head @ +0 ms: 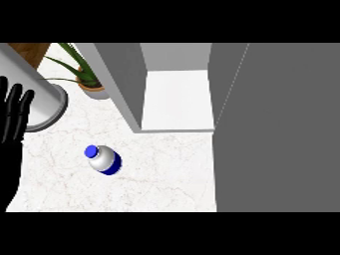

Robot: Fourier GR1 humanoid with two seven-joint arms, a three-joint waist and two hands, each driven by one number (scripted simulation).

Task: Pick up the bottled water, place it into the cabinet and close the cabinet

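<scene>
The bottled water (103, 160) stands upright on the white marble counter (165, 174), a grey-white bottle with a blue cap and blue base. Behind it to the right is the cabinet (176, 89), open, with a white shelf floor and grey side walls. Its grey door (290, 129) is swung wide and fills the right side of the view. My left hand (3, 119) rests open at the left edge, fingers straight and pointing up, a good way left of the bottle. My right hand does not show.
A white round container (36, 97) stands at the back left, partly behind my left hand. A potted green plant (84, 74) sits beside the cabinet's left wall. The open door hides the counter's right part.
</scene>
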